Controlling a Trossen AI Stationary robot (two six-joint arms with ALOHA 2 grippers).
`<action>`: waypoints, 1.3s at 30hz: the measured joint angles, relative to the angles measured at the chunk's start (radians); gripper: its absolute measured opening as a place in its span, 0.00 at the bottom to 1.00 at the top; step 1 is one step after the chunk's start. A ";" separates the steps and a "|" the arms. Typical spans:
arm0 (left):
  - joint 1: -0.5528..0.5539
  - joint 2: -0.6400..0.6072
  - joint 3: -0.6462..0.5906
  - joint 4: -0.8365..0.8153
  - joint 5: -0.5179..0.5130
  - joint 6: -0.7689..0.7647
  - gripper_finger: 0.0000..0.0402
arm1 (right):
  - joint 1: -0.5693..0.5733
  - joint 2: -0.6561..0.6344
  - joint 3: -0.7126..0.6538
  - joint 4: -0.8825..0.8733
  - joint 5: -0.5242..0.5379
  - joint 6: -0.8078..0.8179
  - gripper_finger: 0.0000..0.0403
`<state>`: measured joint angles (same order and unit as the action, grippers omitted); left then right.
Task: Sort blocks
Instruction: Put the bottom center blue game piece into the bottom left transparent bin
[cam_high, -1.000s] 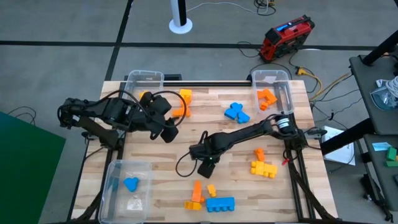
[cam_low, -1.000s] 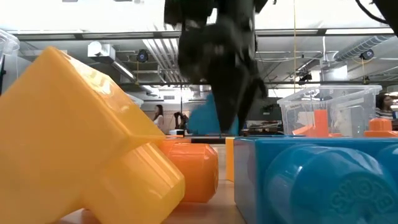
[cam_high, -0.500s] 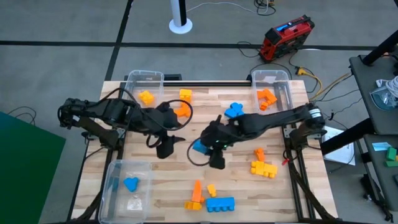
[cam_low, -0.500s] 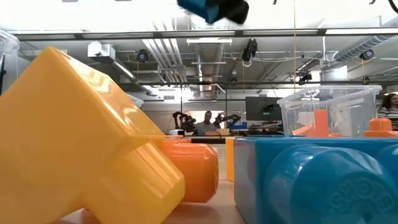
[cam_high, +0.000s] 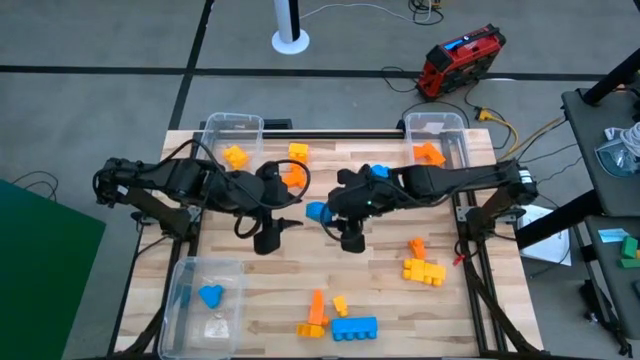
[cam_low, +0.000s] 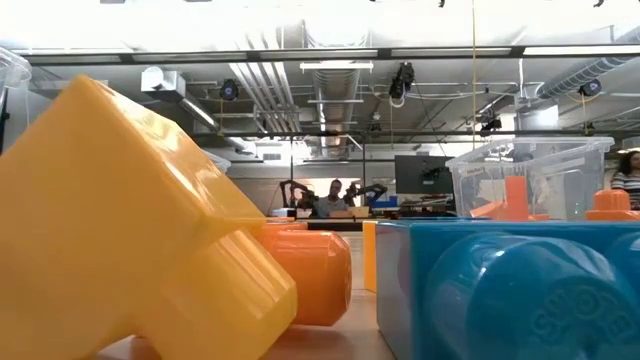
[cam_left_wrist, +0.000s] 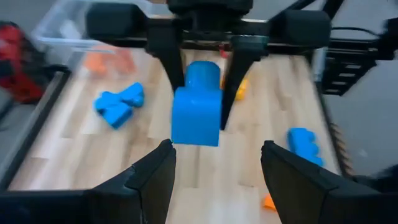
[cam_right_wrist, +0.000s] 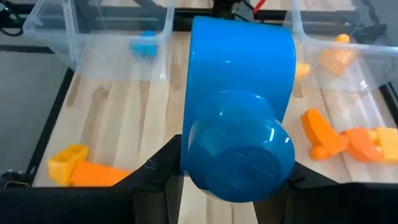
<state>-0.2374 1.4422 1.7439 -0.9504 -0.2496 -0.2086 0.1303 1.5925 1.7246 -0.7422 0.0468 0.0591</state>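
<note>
We now hold the blue block (cam_high: 317, 211) clamped in our right gripper (cam_high: 322, 212), raised over the middle of the table (cam_high: 380, 290); 0.5 s ago it hung lower and nearer the front edge. Our left gripper (cam_high: 290, 224) has swung round to face it with fingers (cam_left_wrist: 152, 180) spread wide, gripping nothing. We judge a handover is coming, toward the bin (cam_high: 185, 275) holding 1 blue piece (cam_high: 210, 295).
</note>
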 joint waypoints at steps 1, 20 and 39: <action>0.002 0.000 0.000 0.001 -0.021 0.005 0.53 | -0.005 0.000 0.000 0.002 0.000 -0.003 0.32; 0.115 0.044 0.000 0.038 0.155 0.132 0.53 | -0.039 0.012 0.000 0.023 -0.003 -0.090 0.32; 0.170 0.046 -0.005 0.081 0.189 0.174 0.53 | -0.050 0.012 0.000 0.023 -0.003 -0.129 0.32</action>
<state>-0.0669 1.4879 1.7386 -0.8692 -0.0608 -0.0349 0.0799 1.6043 1.7246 -0.7193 0.0441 -0.0697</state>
